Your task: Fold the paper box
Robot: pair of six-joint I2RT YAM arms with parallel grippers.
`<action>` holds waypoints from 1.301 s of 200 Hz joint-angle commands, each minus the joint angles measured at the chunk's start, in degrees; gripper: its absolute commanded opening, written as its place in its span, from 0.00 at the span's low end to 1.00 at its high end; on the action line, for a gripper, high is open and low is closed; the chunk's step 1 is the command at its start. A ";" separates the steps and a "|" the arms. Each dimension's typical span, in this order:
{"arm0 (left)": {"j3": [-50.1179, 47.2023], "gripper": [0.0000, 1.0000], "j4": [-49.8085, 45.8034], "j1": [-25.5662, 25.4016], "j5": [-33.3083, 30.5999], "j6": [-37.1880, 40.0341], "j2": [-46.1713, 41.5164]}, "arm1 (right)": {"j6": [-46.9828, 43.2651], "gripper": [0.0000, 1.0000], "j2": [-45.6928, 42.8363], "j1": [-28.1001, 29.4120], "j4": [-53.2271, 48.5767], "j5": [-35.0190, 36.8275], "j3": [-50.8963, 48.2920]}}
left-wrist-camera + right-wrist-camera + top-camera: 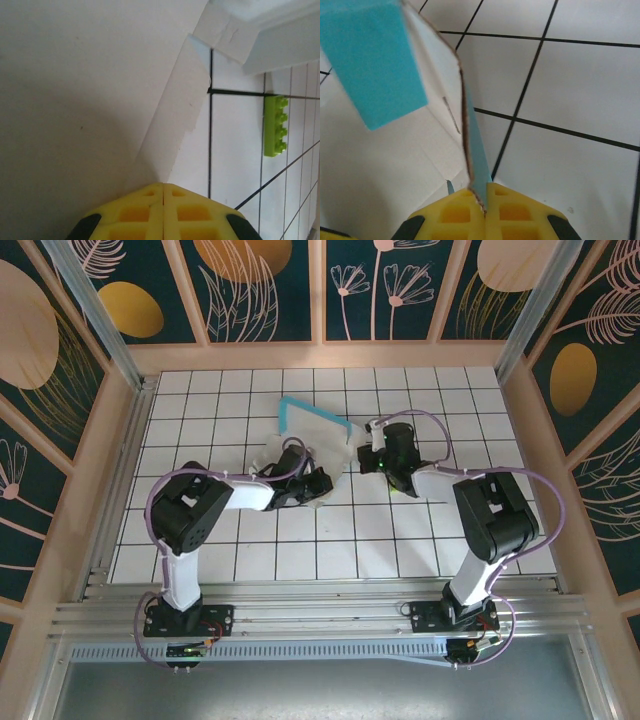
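1. Paper box near the middle of the tiled desk, partly unfolded, white inside up, blue edge on the far side.
2. Left fingers pinched shut on a white flap at its near side.
3. Right fingers clamped on an upright blue-backed flap at its right edge.
4. Green brick on the tiles nearby.

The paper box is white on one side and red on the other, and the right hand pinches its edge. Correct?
Not red: the right wrist view shows the paper box white on one side and turquoise-blue on the other. The right hand does pinch its edge.
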 commanded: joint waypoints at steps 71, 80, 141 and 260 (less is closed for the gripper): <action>-0.15 0.06 6.72 -0.41 2.50 -3.83 6.44 | 18.04 0.01 -0.36 5.63 -0.68 7.57 0.76; 0.03 0.06 6.83 -0.41 2.50 -3.82 6.56 | 19.76 0.02 -0.32 6.70 0.36 9.44 0.15; 0.94 0.06 6.08 -0.41 2.49 -3.60 5.77 | 30.64 0.02 3.63 13.62 3.52 21.10 -0.87; -4.95 0.31 -1.61 0.15 -9.80 -3.33 -14.38 | 22.89 0.01 7.02 16.11 7.66 29.54 -4.80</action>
